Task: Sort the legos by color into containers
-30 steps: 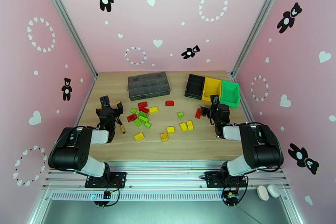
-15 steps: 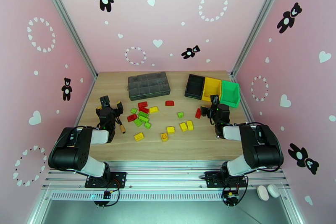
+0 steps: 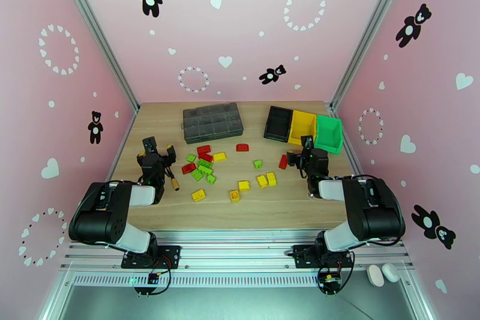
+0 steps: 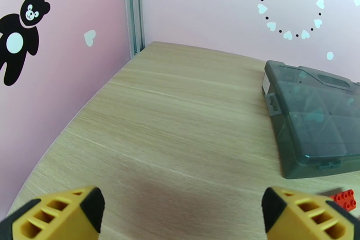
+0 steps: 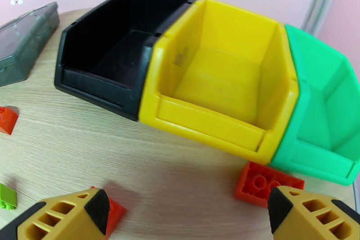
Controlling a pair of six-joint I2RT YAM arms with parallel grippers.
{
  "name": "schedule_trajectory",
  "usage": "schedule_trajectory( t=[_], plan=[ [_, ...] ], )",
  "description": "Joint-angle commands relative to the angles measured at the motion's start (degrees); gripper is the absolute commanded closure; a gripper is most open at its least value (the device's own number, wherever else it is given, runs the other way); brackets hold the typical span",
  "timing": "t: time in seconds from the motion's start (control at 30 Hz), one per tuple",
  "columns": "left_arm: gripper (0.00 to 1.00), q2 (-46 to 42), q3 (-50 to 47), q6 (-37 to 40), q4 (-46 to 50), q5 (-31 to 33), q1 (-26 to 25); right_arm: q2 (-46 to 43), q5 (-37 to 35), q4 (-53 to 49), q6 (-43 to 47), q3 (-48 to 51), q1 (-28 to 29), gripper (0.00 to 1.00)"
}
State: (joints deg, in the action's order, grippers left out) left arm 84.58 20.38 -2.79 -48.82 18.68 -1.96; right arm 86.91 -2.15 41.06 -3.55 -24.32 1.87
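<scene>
The jaws of both arms are wide open and hold nothing. Just past the right jaws, a red lego [image 5: 265, 184] lies on the table [image 5: 180, 164], right in front of the black, yellow and green containers [image 5: 216, 79]. The other legos [image 3: 205, 166] lie spread out between the two arms, near the grey box [image 3: 213, 122].

Bare table [image 4: 171, 115] ahead of left gripper [image 4: 182, 202], organizer [image 4: 315, 119] at its right, bins [image 5: 216, 79] close before right gripper [image 5: 186, 205], red lego [image 5: 261, 183] at their foot, clear lane between organizer and bins.
</scene>
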Motion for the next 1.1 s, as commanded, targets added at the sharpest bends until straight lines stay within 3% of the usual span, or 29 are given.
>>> schedule_trajectory(
  t=[0.0, 0.07, 0.13, 0.27, 0.37, 0.43, 0.47, 0.57, 0.6, 0.7, 0.77, 0.93, 1.0, 1.07],
  plan=[
    [0.02, -9.2, -0.5, 0.3, 6.2, -1.7, 0.3, -5.8, -3.1, -5.2, -1.8, -1.9, -0.4, 0.01],
    [0.02, -16.3, -0.1, -1.4, 13.0, -1.3, 0.2, -10.9, -4.1, -8.8, -2.2, -1.6, -0.4, 0.01],
    [0.02, -22.7, 3.7, -6.5, 27.5, 1.5, 0.1, -16.9, -7.8, -19.7, -4.4, -4.3, -0.3, 0.01],
    [0.01, -29.9, 14.4, -20.8, 59.5, 8.2, 0.3, -21.3, -23.9, -55.7, -21.3, -18.5, -0.4, 0.01],
    [0.02, -33.3, 17.5, -31.2, 72.8, 8.7, 0.4, -18.4, -23.3, -74.2, -26.0, -26.7, -0.5, 0.01],
    [0.01, -35.4, 17.4, -40.7, 79.2, 9.2, 0.5, -17.4, -17.4, -80.0, -29.2, -28.5, -0.5, 0.01],
    [0.01, -36.3, 17.0, -43.3, 80.7, 6.4, 0.6, -17.0, -13.3, -82.0, -30.4, -29.3, -0.5, 0.05],
    [0.02, -36.3, 17.0, -48.0, 83.1, -7.0, 0.6, -14.1, 0.7, -86.6, -31.9, -31.8, -0.2, 0.32],
    [0.01, -35.4, 17.2, -49.8, 84.3, -10.7, 0.6, -13.7, 3.7, -86.4, -32.2, -31.8, 0.4, 0.36],
    [0.09, -32.9, 16.0, -54.5, 84.0, -21.9, -0.9, -13.5, 4.6, -87.3, -34.0, -32.1, 4.2, 0.33],
    [0.09, -33.6, 15.5, -57.1, 83.7, -21.9, -5.5, -12.7, 4.8, -88.0, -34.5, -32.9, 6.1, 0.28],
    [0.02, -39.6, 15.1, -63.4, 82.6, -7.0, -23.7, -8.3, 4.7, -87.8, -36.2, -33.6, 9.9, 0.27],
    [0.01, -39.5, 14.4, -65.4, 81.8, -6.3, -27.5, -5.9, 4.9, -87.1, -36.8, -34.3, 11.8, 0.27],
    [0.01, -36.9, 14.4, -65.8, 81.1, -10.3, -28.5, -3.6, 5.1, -86.6, -37.1, -35.6, 14.1, 0.26]
  ],
)
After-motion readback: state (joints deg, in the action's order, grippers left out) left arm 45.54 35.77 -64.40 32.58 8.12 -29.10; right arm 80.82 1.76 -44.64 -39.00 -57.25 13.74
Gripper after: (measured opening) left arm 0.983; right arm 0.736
